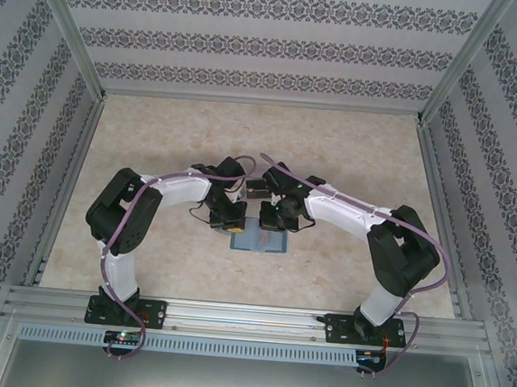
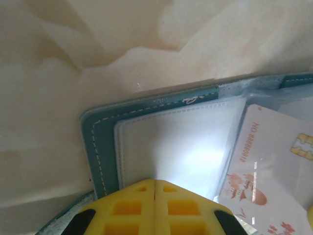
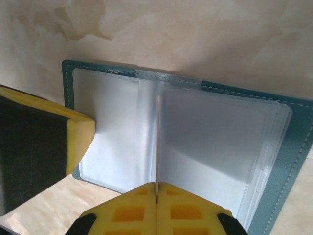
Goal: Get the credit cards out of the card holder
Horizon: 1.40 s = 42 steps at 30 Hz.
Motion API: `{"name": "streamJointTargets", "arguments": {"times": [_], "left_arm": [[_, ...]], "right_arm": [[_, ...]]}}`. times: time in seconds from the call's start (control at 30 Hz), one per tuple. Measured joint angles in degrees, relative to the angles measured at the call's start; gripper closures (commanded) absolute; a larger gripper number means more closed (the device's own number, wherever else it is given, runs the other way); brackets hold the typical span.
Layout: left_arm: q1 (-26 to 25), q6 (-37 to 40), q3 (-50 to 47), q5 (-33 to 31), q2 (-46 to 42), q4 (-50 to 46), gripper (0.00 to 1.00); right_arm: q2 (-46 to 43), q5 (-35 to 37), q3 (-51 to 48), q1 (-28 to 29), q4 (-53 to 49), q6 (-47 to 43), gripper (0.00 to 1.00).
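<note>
Patterned walls close in the beige marbled counter on three sides, and an aluminium rail runs along the lower edge of the top view, where both arm bases are bolted. A dark open box also lies on the counter, and the two black wrists crowd together above the middle of the frame and cover much of the card holder from above.

The card holder lies open and flat at the centre of the counter. It is teal with pale stitching along its border, and a stack of clear sleeves sits inside. In the left wrist view, one credit card sits in the lower right of the frame. It is pale with red print and a gold chip.

Both arms bend inward at the elbow and meet over the holder. The left tool is closed, its yellow fingers pressed together with nothing between them, and it rests at the outer edge of one page. The right tool is closed on the credit card, which stands edge-on and runs straight into the seam between its fingers.
</note>
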Motion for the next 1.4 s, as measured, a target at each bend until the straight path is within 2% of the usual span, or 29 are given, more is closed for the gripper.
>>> {"name": "streamJointTargets", "arguments": {"times": [0.27,0.47,0.73,1.2,1.4], "left_arm": [[0.00,-0.02,0.00,-2.36,-2.05,-1.29,1.00],[0.11,-0.24,-0.11,-3.82,-5.42,-1.36,1.00],[2.10,-0.42,-3.34,-4.37,-9.38,-1.14,1.00],[5.27,-0.48,-9.27,-5.20,-12.44,-0.39,0.99],[5.44,-0.68,-10.82,-5.25,-13.09,-0.09,0.99]], "right_arm": [[-2.62,0.15,0.83,-1.29,-1.70,-4.98,0.98],[-3.17,-0.11,3.43,-1.95,-3.19,-13.51,1.00],[0.92,-1.57,11.13,-2.75,-7.82,-29.31,0.96],[4.79,1.49,21.55,-5.73,-16.61,-65.51,0.98],[8.63,3.04,26.64,-6.16,-19.19,-78.09,0.99]]}}
